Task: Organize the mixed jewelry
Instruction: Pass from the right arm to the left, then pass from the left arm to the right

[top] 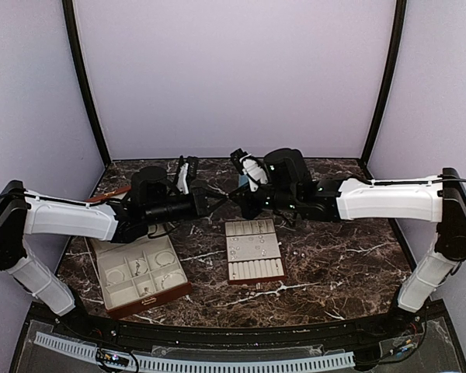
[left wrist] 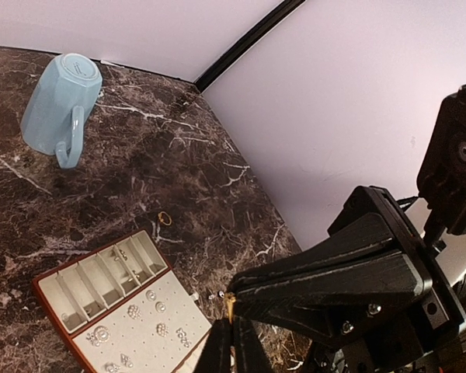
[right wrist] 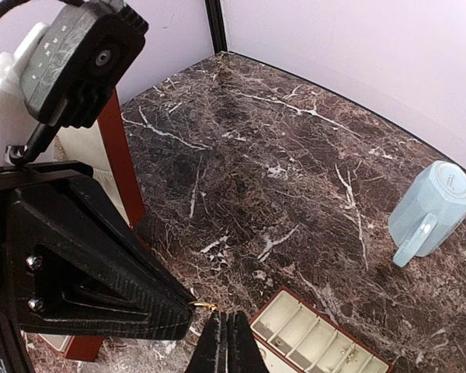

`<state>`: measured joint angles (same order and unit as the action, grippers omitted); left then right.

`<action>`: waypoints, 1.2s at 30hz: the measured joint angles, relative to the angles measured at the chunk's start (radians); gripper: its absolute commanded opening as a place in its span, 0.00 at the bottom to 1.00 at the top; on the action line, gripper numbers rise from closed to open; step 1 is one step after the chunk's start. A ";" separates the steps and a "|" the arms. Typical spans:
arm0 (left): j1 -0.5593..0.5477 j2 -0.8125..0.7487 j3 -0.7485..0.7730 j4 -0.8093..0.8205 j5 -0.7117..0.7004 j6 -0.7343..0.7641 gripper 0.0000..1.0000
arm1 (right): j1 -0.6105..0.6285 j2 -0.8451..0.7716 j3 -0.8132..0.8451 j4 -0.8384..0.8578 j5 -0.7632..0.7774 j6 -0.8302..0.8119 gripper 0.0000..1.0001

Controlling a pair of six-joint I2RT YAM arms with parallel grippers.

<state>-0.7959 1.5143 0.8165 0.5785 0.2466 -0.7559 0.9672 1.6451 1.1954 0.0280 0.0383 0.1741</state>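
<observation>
My two grippers meet tip to tip above the table's middle, the left gripper [top: 220,201] coming from the left and the right gripper [top: 236,199] from the right. A small gold ring [right wrist: 204,306] spans the two tips. In the left wrist view my left gripper [left wrist: 233,322] is shut, with the gold ring [left wrist: 231,308] pinched at its tip. The right gripper [right wrist: 226,317] is shut on the ring's other side. Another gold ring [left wrist: 165,218] lies loose on the marble. Tiny studs [left wrist: 216,295] lie near the cream tray [top: 254,250], which holds several silver pieces.
A reddish-brown box [top: 140,273] with cream compartments sits at the front left, holding rings and a hoop. A light blue mug [left wrist: 58,105] stands upside down toward the back middle; it also shows as the mug [right wrist: 429,210]. Purple walls enclose the marble table.
</observation>
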 measured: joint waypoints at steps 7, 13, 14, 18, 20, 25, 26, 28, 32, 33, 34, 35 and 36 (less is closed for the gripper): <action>0.000 0.004 0.000 0.001 0.003 -0.007 0.00 | 0.000 -0.021 -0.037 0.032 0.006 0.010 0.17; 0.007 0.004 0.000 0.021 0.012 0.004 0.00 | -0.021 -0.100 -0.097 0.077 -0.027 0.069 0.48; 0.010 0.004 0.000 0.026 0.019 0.010 0.00 | -0.034 -0.116 -0.109 0.097 -0.051 0.087 0.49; 0.027 0.002 -0.003 0.056 0.060 0.039 0.00 | -0.121 -0.163 -0.157 0.180 -0.192 0.178 0.51; 0.040 -0.007 -0.014 0.083 0.097 0.055 0.00 | -0.161 -0.165 -0.169 0.216 -0.263 0.225 0.52; 0.072 -0.027 -0.037 0.162 0.211 0.093 0.00 | -0.211 -0.162 -0.186 0.285 -0.479 0.341 0.49; 0.077 -0.028 -0.038 0.179 0.234 0.100 0.00 | -0.211 -0.160 -0.185 0.297 -0.519 0.357 0.47; 0.081 -0.028 -0.038 0.203 0.274 0.111 0.00 | -0.211 -0.151 -0.184 0.317 -0.582 0.383 0.44; 0.082 -0.028 -0.038 0.255 0.356 0.121 0.00 | -0.208 -0.122 -0.177 0.332 -0.674 0.416 0.39; 0.082 -0.028 -0.038 0.268 0.373 0.121 0.00 | -0.208 -0.115 -0.175 0.332 -0.689 0.420 0.37; 0.082 -0.028 -0.038 0.277 0.386 0.121 0.00 | -0.206 -0.109 -0.174 0.332 -0.700 0.425 0.36; 0.082 -0.028 -0.038 0.289 0.397 0.121 0.00 | -0.204 -0.106 -0.174 0.332 -0.706 0.426 0.34; 0.082 -0.028 -0.038 0.296 0.407 0.121 0.00 | -0.203 -0.103 -0.174 0.332 -0.716 0.431 0.32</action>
<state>-0.7143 1.4864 0.7788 0.8745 0.6540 -0.6350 0.7643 1.5417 1.0214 0.3595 -0.6773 0.6052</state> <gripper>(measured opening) 0.026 0.364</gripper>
